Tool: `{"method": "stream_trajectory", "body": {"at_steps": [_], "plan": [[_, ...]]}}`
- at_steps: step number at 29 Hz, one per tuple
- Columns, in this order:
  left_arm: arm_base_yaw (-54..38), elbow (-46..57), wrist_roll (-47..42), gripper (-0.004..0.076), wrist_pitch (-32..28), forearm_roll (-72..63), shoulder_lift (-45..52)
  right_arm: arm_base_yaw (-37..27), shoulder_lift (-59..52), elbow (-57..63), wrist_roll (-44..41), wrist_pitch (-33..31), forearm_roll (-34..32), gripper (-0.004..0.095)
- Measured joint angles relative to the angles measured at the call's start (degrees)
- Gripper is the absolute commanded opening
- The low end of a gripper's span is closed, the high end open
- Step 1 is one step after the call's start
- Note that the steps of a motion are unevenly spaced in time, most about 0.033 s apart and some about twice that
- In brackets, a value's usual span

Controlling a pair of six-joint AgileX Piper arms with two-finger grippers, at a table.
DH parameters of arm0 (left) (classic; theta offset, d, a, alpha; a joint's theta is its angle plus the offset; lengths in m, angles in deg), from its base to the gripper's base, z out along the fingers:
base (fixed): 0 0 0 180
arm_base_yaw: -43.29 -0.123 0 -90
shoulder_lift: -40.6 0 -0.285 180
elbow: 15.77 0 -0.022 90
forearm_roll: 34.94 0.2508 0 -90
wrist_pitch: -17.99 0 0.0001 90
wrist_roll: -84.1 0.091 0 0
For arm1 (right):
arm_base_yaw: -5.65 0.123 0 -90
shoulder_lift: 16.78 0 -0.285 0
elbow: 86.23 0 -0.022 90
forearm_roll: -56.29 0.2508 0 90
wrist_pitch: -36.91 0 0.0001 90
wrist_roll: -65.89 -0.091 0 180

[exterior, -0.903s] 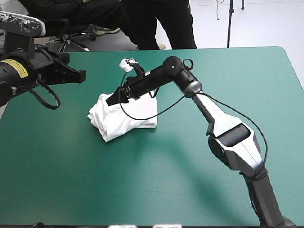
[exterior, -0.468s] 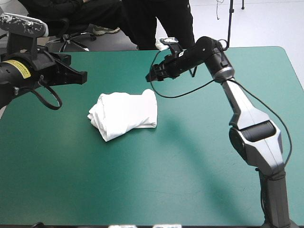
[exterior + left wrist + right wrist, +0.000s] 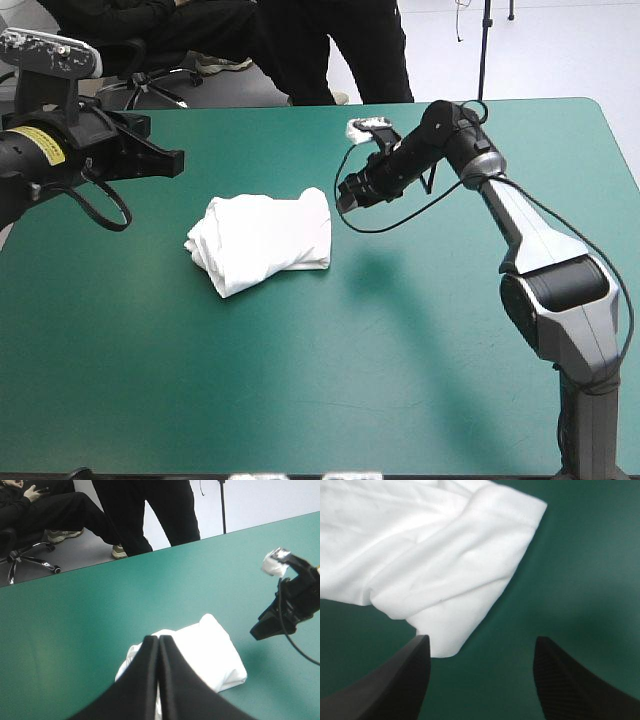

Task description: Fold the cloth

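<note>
Folded T-shirt (image 3: 260, 240), long axis parallel to far table (image 3: 420, 400) edge; right hand (image 3: 481, 638) wide beside it; left hand (image 3: 158, 639) closed.

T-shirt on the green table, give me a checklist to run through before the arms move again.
1. T-shirt is a folded bundle lying on the table: ok.
2. Right gripper open and empty: ok.
3. Right gripper apart from the bundle, cloth ahead of it: ok.
4. Left gripper shut, empty, clear of the bundle: ok.
5. Bundle edges even and square: not ok, looks lumpy.
6. Sleeves tucked inside: cannot tell.
</note>
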Motion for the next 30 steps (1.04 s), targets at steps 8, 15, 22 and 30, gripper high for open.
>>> {"method": "stream_trajectory", "body": {"at_steps": [8,15,22,30], "plan": [[0.0,0.0,0.0,-0.0017,0.0,-0.6,0.0,0.7,7.3,0.3,3.7,1.5,5.6,0.0563],[0.0,0.0,-1.0,-0.0017,0.0,-1.6,-0.1,3.6,9.3,0.4,6.0,4.8,7.9,0.0563],[0.0,0.0,-1.2,-0.0017,0.0,-4.9,-0.1,4.3,11.2,-0.1,6.2,5.6,10.7,0.0548],[0.0,0.0,-1.2,-0.0017,0.0,-5.7,-0.1,4.3,12.4,-0.3,6.0,6.3,8.9,-0.0009]]}}
